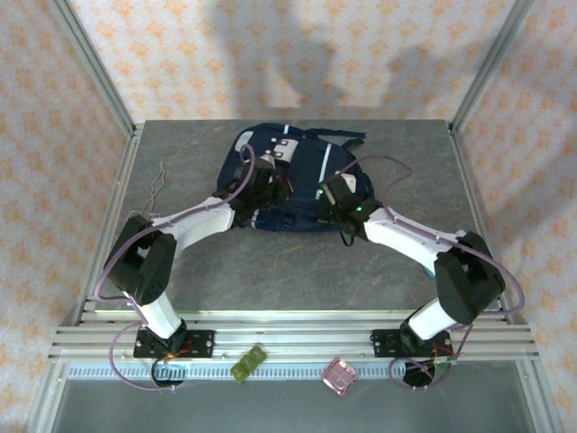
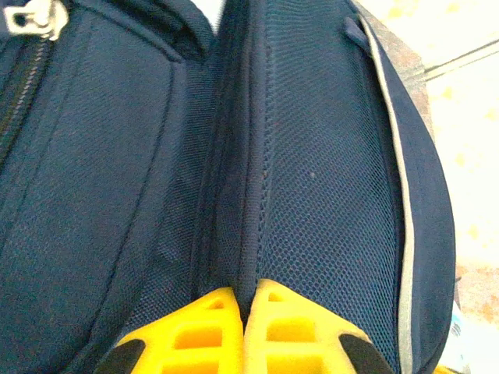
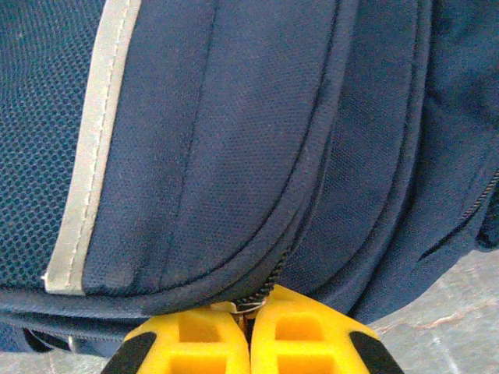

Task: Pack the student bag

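The student bag [image 1: 302,176] lies at the far middle of the desk [image 1: 297,271], and in the overhead view both wrists hide part of its near edge. The left claw [image 2: 245,300] is pinched together on a raised navy seam [image 2: 251,195] of the bag. The right claw [image 3: 251,308] is clamped on the bag's lower zip line, where a small metallic bit [image 3: 248,302] sits between the yellow fingers [image 3: 203,335], too hidden to name.
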`<state>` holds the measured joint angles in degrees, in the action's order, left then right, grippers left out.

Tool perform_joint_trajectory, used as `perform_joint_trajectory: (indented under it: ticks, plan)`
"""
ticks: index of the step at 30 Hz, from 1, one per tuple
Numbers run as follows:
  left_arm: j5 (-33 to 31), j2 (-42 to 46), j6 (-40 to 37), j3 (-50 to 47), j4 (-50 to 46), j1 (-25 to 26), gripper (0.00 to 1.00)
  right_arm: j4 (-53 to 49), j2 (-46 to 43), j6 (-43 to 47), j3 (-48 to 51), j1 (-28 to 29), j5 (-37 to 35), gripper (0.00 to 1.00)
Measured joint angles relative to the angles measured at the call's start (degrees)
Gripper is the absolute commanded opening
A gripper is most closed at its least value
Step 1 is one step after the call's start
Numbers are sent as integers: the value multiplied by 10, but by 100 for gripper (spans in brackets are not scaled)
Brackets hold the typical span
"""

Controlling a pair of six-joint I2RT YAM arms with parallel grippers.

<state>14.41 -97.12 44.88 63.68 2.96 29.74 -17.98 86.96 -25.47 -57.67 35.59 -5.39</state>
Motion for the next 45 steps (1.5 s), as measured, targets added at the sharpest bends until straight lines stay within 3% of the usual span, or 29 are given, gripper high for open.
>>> perform_joint_trajectory:
  ticks: [5, 16, 18, 20, 24, 30, 34, 39, 41, 45]
  plan:
    - [-3, -1, -17, 22, -24, 3, 0, 0, -15, 49, 0, 0, 4, 0]
    - [-33, -70, -90, 169, -148, -24, 2, 33, -15, 77, 4, 81, 32, 0]
    - [-36, -77, -96, 183, -152, -29, 27, 52, -9, 69, 1, 88, 56, 0]
    - [-49, -76, -100, 185, -143, -33, 44, 66, 7, 60, -8, 93, 85, 0]
    - [-64, -45, -103, 153, -106, -42, 52, 73, 44, 49, -27, 105, 120, 0]
    - [-60, 77, -69, -10, -54, -42, 56, 78, 55, 43, -30, 105, 136, 0]
    - [-52, 105, -28, -93, -13, -33, 58, 82, 55, 40, -30, 105, 141, 0]
    - [-35, 88, 8, -120, 30, -6, 58, 87, 55, 36, -30, 104, 145, 0]
    - [-30, 75, 16, -119, 49, 4, 52, 89, 55, 34, -30, 104, 147, 0]
    - [-28, 40, 26, -105, 69, 11, 8, 89, 55, 33, -30, 104, 146, 0]
